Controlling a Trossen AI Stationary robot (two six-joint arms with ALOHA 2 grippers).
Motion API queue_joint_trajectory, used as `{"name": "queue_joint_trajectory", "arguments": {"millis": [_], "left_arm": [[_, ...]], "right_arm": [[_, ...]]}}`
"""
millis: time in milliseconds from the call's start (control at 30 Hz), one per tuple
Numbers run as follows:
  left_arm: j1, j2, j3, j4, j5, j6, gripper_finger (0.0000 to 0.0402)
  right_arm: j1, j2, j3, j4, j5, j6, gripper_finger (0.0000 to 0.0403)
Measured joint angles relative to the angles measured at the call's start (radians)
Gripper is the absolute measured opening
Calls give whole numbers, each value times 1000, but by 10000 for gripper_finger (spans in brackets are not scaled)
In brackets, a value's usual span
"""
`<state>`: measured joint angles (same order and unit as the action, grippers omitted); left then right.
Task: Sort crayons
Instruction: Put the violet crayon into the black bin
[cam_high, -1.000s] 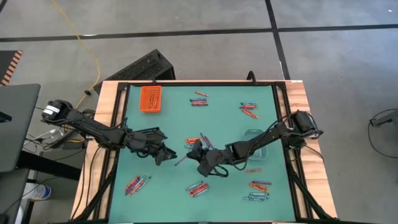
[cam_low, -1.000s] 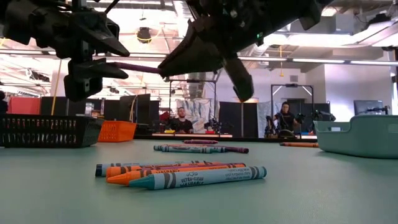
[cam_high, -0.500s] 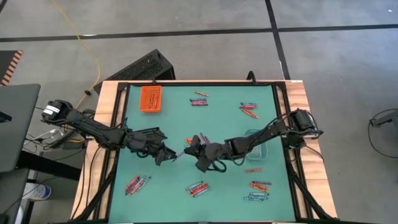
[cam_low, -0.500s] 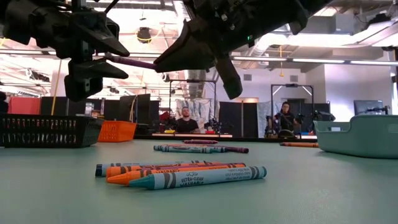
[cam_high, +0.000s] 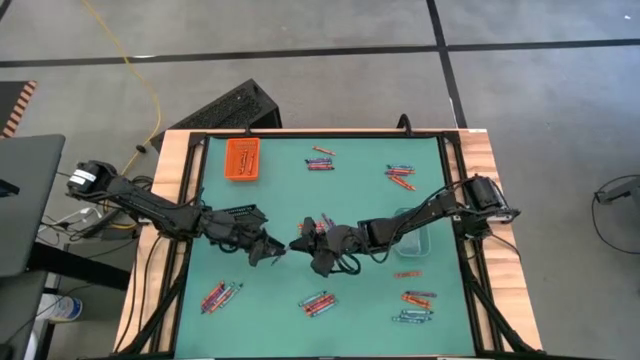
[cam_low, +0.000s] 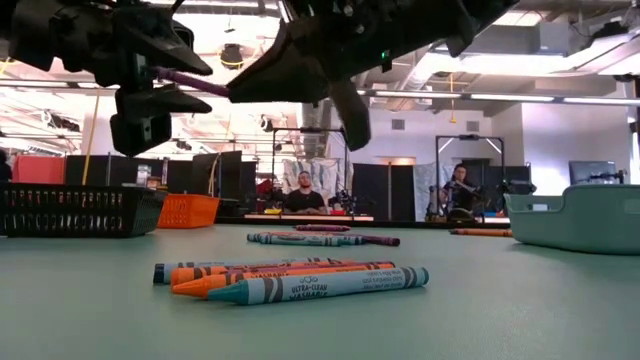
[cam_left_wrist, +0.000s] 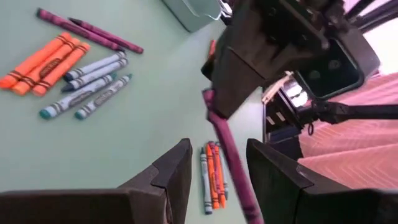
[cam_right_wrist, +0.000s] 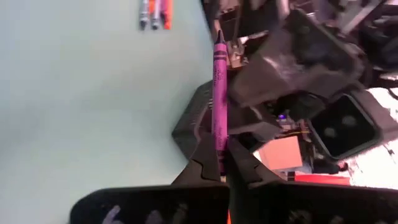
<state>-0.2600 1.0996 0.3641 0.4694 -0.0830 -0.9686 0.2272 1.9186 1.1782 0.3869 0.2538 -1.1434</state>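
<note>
My right gripper (cam_high: 303, 241) (cam_right_wrist: 221, 160) is shut on a purple crayon (cam_right_wrist: 219, 93) high above the middle of the green table. My left gripper (cam_high: 274, 249) (cam_left_wrist: 217, 152) faces it from the left, open. The crayon's free end (cam_left_wrist: 229, 155) reaches in between the left fingers, and I see no touch there. In the low view the crayon (cam_low: 188, 80) spans the gap between the two grippers. Other crayons lie in small groups on the table: (cam_high: 320, 162), (cam_high: 400, 176), (cam_high: 220, 296), (cam_high: 317, 301), (cam_high: 414, 306). My right gripper pinches the purple crayon by one end (cam_right_wrist: 217, 147) between its two fingers. The fingers come almost level from the table's right side and lie along the crayon. It sticks straight out past the fingertips toward my left gripper, clear of the table.
An orange tray (cam_high: 242, 158) stands at the far left of the table and a clear tray (cam_high: 414, 232) at the right. A black box (cam_high: 236, 104) lies on the floor beyond the far edge. In the low view, people sit in the room behind.
My right gripper has carried the purple crayon toward the table's left and a little up, toward my left gripper. The crayon's free end, earlier short of the left fingers, now sits between them.
</note>
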Motion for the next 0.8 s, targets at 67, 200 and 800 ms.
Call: {"name": "queue_joint_trajectory", "arguments": {"millis": [67, 200, 800], "left_arm": [[0, 0, 0, 5, 2, 12, 141], [-1, 1, -3, -5, 38, 18, 141], [0, 0, 0, -59, 49, 31, 141]], "right_arm": [[-2, 36, 39, 22, -6, -12, 2], [0, 101, 86, -9, 13, -21, 2], [1, 97, 102, -31, 112, -88, 1]]}}
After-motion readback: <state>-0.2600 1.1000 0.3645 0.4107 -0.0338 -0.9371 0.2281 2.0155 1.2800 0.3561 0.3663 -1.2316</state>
